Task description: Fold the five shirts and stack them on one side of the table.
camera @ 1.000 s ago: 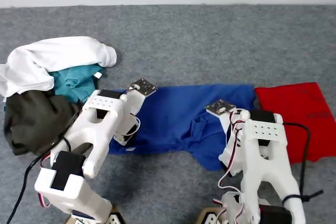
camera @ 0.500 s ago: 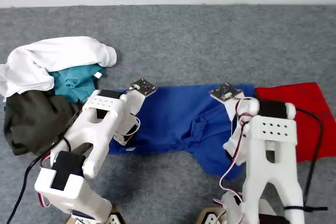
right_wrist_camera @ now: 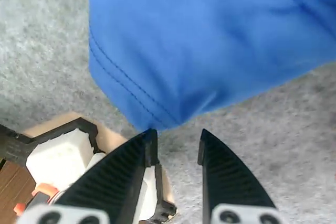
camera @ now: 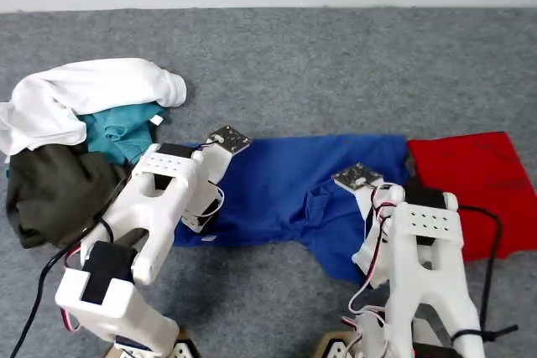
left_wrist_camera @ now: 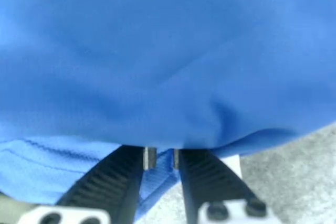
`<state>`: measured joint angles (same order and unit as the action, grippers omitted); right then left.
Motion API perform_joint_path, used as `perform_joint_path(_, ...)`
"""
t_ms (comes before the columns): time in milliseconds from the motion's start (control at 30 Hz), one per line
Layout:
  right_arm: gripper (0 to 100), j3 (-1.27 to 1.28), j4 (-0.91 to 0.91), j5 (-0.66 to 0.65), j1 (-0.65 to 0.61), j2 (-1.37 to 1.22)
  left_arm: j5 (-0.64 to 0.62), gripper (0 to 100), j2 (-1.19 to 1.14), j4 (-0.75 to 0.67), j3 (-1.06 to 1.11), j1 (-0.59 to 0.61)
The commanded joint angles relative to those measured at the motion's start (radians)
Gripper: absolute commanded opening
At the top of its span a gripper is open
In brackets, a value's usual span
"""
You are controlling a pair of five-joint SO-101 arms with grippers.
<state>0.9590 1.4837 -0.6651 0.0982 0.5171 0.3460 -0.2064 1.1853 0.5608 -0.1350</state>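
A blue shirt (camera: 277, 182) lies spread flat across the middle of the grey table. My left gripper (left_wrist_camera: 160, 158) is at the shirt's left edge, shut on a fold of the blue shirt (left_wrist_camera: 168, 51). The left arm (camera: 168, 186) covers that spot in the high view. My right gripper (right_wrist_camera: 176, 140) hangs open just off the near right corner of the blue shirt (right_wrist_camera: 210, 40), its hem at the fingertips. A folded red shirt (camera: 474, 182) lies at the right. White (camera: 92, 90), teal (camera: 126, 132) and dark olive (camera: 50, 190) shirts are heaped at the left.
The grey felt table (camera: 336, 64) is bare behind the blue shirt. The right arm's base (right_wrist_camera: 63, 166) and a wooden edge sit just in front of the right gripper. A black cable (camera: 42, 291) runs along the near left.
The right arm swung out toward the red shirt half a second ago, then came back over the blue shirt's near right corner. The left arm has stayed put.
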Motion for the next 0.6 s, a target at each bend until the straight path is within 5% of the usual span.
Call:
perform_joint_path(0,13.2,0.041,-0.059,-0.008,0.005,0.015,-0.005,7,-0.015,-0.057,0.005,-0.008)
perform_joint_path(200,12.9,0.117,-0.193,-0.084,0.004,0.015,-0.005,7,-0.015,-0.057,0.005,-0.008)
perform_joint_path(400,1.2,0.235,-0.406,-0.08,0.01,0.015,-0.005,7,-0.015,-0.057,0.005,-0.008)
perform_joint_path(567,1.0,0.213,-0.374,-0.049,0.01,0.024,-0.005,7,-0.015,-0.057,0.005,-0.008)
